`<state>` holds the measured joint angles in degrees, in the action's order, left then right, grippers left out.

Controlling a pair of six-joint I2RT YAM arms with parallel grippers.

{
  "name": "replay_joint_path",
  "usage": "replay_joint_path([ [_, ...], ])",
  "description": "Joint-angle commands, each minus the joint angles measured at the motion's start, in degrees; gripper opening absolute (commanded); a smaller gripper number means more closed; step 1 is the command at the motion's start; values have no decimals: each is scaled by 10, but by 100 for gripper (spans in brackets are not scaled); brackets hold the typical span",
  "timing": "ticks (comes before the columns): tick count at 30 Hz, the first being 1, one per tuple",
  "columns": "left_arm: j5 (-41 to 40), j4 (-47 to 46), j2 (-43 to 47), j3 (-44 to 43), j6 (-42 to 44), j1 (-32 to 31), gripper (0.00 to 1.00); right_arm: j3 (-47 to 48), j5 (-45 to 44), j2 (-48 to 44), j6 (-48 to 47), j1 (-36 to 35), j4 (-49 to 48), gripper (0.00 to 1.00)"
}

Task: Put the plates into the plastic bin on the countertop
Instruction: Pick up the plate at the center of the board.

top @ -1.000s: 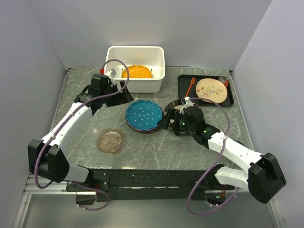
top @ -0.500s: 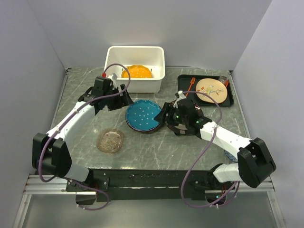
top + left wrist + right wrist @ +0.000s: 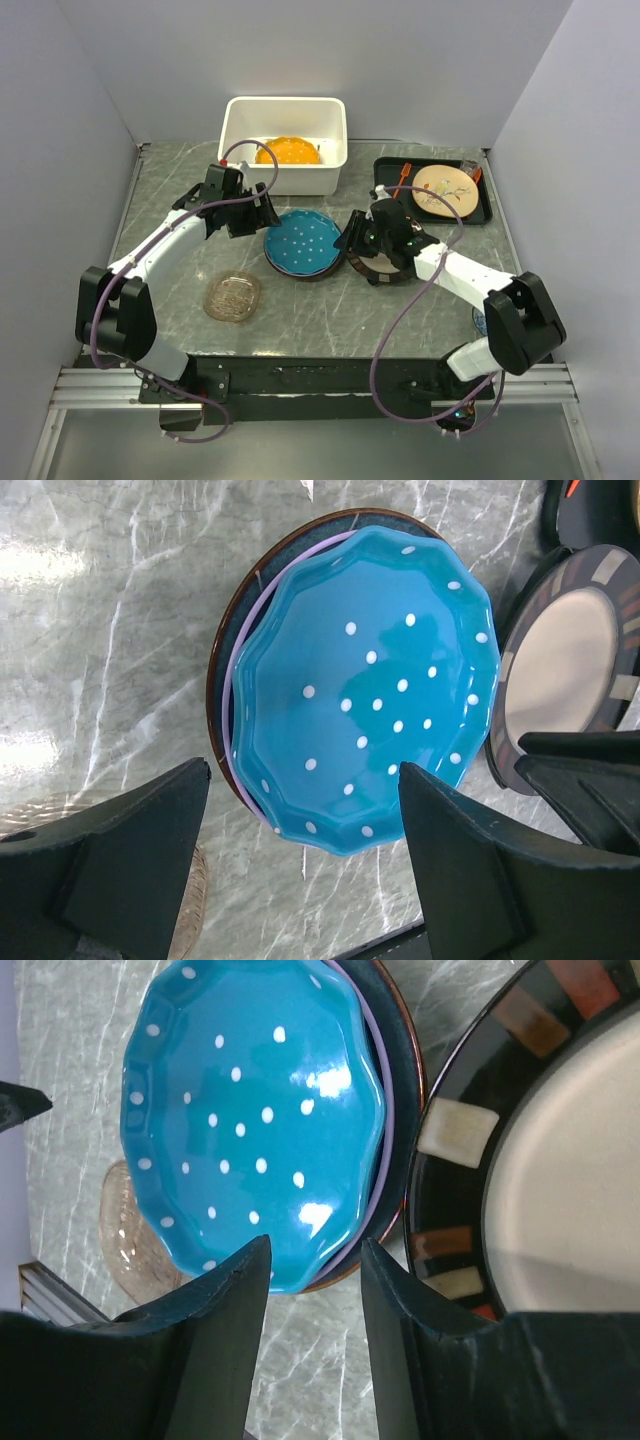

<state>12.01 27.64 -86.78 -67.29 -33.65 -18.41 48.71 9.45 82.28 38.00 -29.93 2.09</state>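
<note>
A teal dotted plate (image 3: 303, 243) tops a stack with a lavender plate (image 3: 238, 730) and a dark teal plate (image 3: 222, 650) under it. My left gripper (image 3: 262, 213) hovers open at the stack's left edge, its fingers (image 3: 120, 860) wide apart. My right gripper (image 3: 350, 240) stands open at the stack's right edge, jaws half narrowed, and the stack's rim shows between the fingertips (image 3: 225, 1330). The dark-rimmed cream plate (image 3: 385, 258) lies under the right wrist. An amber glass plate (image 3: 233, 296) sits front left. The plastic bin (image 3: 285, 175) at the back holds an orange plate (image 3: 288, 152).
A black tray (image 3: 390, 190) at the back right carries a tan round plate (image 3: 443, 190) and an orange utensil. A blue plate (image 3: 478, 320) peeks out beside the right arm near the front right. Grey walls close in both sides.
My right gripper has moved slightly back at the teal stack's edge, jaws narrowing. The left gripper has lowered beside the stack.
</note>
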Motion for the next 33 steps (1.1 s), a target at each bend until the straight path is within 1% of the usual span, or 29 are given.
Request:
replay_joint_path([
  [1,-9,1,-1,-20,10,0,82,36,-3,14,-8,6,-6,48],
  [4,-9,2,-1,-18,10,0,82,38,0,22,-7,6,-10,46],
  [5,-8,0,-1,-17,10,0,82,40,-1,26,-6,5,-10,42],
  [12,-14,14,-10,-25,17,0,82,53,-1,49,-7,7,-9,39],
  [16,-15,16,-11,-25,18,0,81,58,0,60,-6,7,-9,36],
  [24,-16,21,-13,-28,22,0,81,60,-6,74,-7,7,-10,34],
  [28,-16,23,-15,-30,24,0,81,61,1,83,-7,7,-15,30],
  [33,-21,27,-14,-31,26,0,81,65,3,94,-7,7,-14,29],
])
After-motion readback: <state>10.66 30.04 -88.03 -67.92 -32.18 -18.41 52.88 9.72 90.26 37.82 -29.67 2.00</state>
